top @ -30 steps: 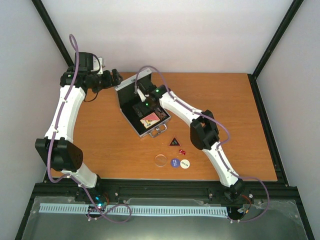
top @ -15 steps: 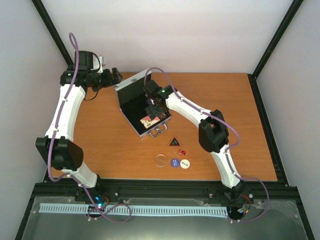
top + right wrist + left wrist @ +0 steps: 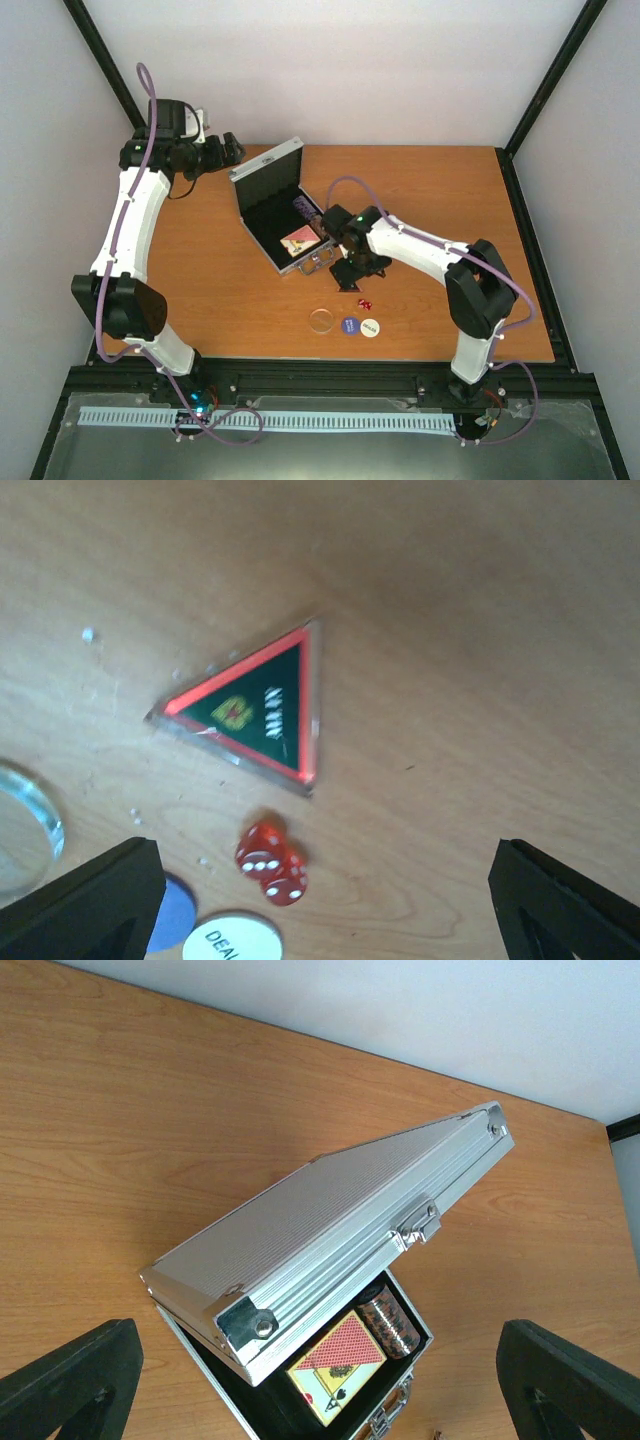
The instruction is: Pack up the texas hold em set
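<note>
My right pincer point(image 3: 325, 885) hangs released and empty above the black triangle point(image 3: 252, 712), flat on the table point(image 3: 460, 600) just off the case point(image 3: 268, 171)'s handle side. It lies ahead of my fingertips point(image 3: 90, 905), left of centre between them.

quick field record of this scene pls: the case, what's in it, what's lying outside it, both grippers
case: small silver aluminium case, lid partly raised
inside: pink-orange card box, dark chip stack
loose outside: red-edged dark triangle, red dice, clear disc, blue disc, white disc
left gripper: open, empty, behind the lid
right gripper: open, empty, above triangle and dice
</note>
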